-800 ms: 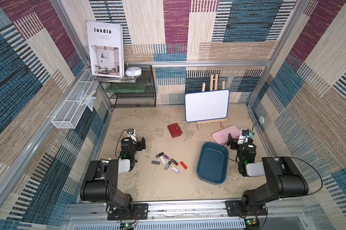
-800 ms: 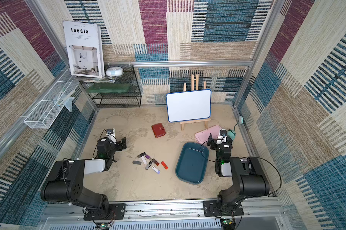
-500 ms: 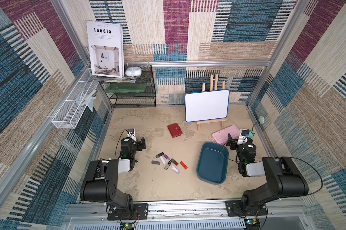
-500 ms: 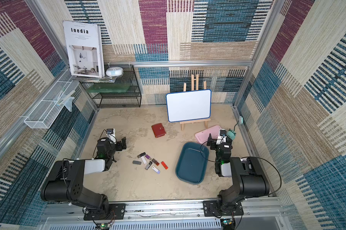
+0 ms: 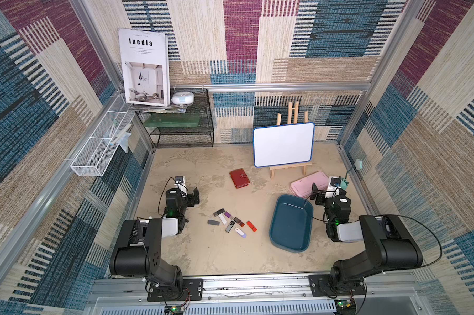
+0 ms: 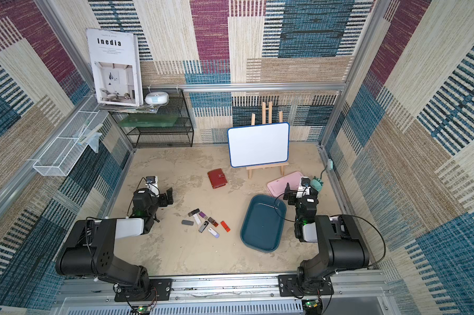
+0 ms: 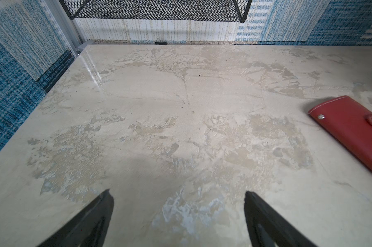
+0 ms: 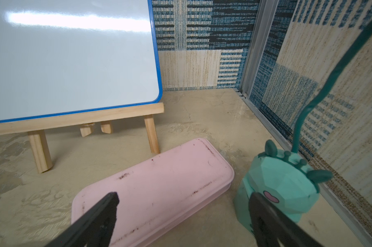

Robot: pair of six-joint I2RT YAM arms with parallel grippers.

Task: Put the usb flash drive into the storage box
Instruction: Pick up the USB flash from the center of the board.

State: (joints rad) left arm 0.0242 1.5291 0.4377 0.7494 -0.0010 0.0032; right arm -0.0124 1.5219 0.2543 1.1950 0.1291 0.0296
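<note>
Both the left jaws and right jaws were spread and empty, usb flash drives lay bunched at table centre beside the empty storage box toward the right edge, so a pinch could snag two or scatter neighbours.

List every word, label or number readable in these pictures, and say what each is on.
"Inedia": title on the magazine cover, propped on the wire shelf, in both top views.
Fine print above and below that title: too small to read.
Sticker on the right arm: too small to read.
Whiteboard: blank.
Flash drives: no readable marks.
</note>
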